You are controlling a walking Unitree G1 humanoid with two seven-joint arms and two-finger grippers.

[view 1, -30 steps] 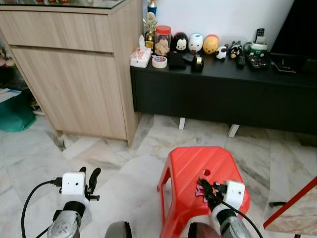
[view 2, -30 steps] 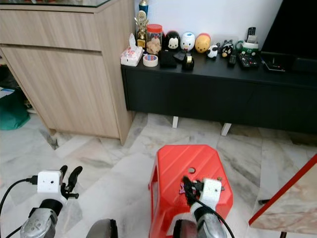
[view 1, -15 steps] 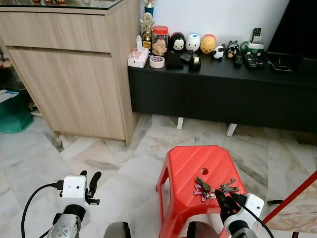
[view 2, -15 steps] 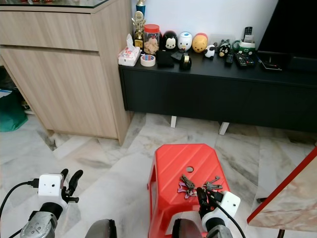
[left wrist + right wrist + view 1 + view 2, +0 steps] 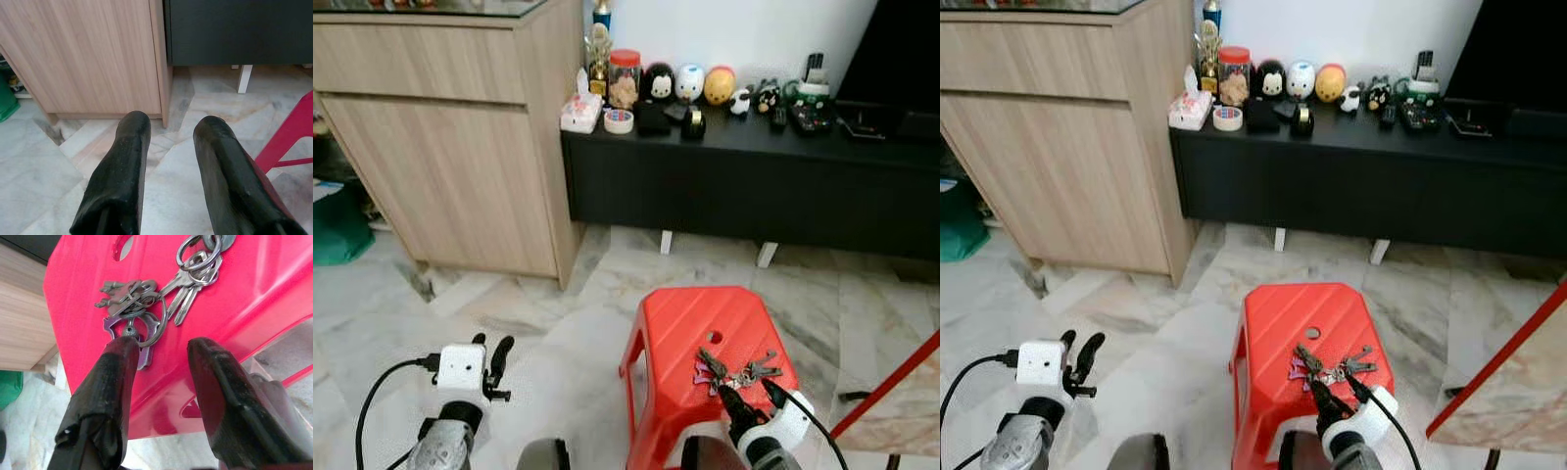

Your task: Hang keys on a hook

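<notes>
A bunch of keys (image 5: 734,372) with silver rings and a purple tag lies on top of a red plastic stool (image 5: 680,328), near its front edge. My right gripper (image 5: 749,397) hovers open just in front of the keys, at the stool's near edge. In the right wrist view its two black fingers (image 5: 115,377) frame the purple tag and the key rings (image 5: 151,303), without touching them. My left gripper (image 5: 491,348) is open and holds nothing, low at the left over the marble floor (image 5: 58,161).
A tall wooden cabinet (image 5: 450,137) stands at the back left. Beside it a low black console (image 5: 754,186) carries figurines, a jar, tape and remotes. A red-edged marble tabletop (image 5: 901,401) juts in at the right. A green bag (image 5: 337,220) sits far left.
My right gripper, which was over the keys a second ago, pulled back toward me off them and now hovers at the stool's front edge. The keys lie uncovered. The left arm is unchanged.
</notes>
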